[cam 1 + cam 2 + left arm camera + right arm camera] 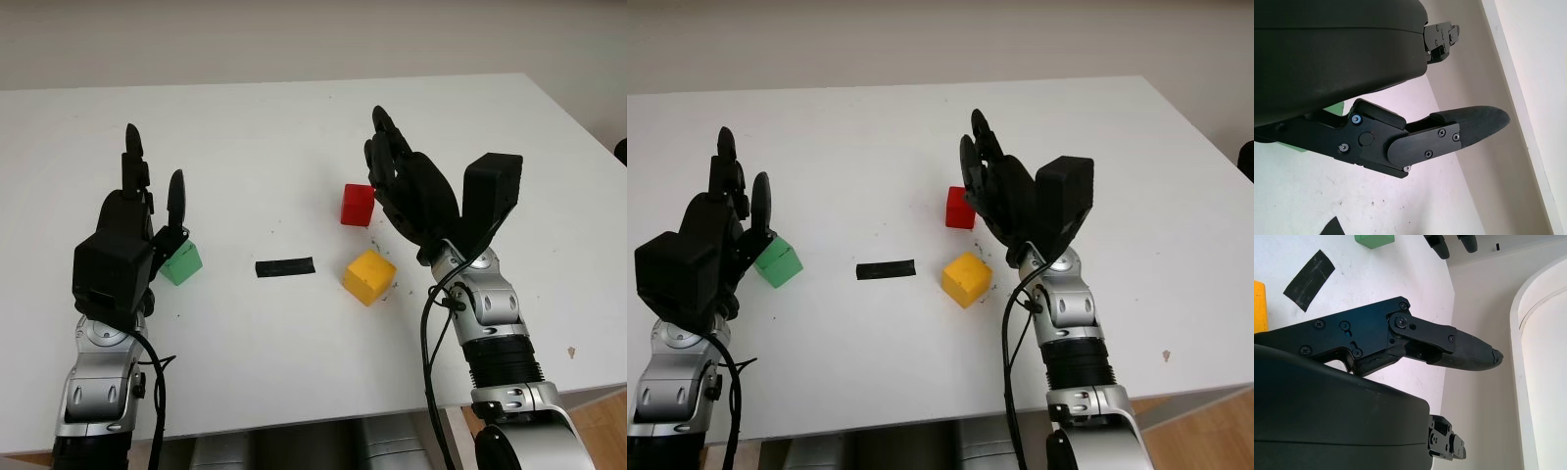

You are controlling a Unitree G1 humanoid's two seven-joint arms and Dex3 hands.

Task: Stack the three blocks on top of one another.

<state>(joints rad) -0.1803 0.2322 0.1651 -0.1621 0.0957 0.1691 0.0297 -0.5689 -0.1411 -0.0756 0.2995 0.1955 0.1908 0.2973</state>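
Left eye view: we are seeing three blocks lying apart on the white desk (294,157). The green block (182,262) is sitting just beside our left hand (137,230), which is open and holding nothing. The red block (357,205) and yellow block (369,277) are lying near our right hand (407,191), also open, hovering just beside the red one. A black tape strip (285,266) is marking the middle.

Right wrist view: we are looking across the strip toward the green block (1374,240).

Nothing is stacked yet. We are judging the red block first: close squarely on opposite faces, lift straight, avoid nudging the yellow.
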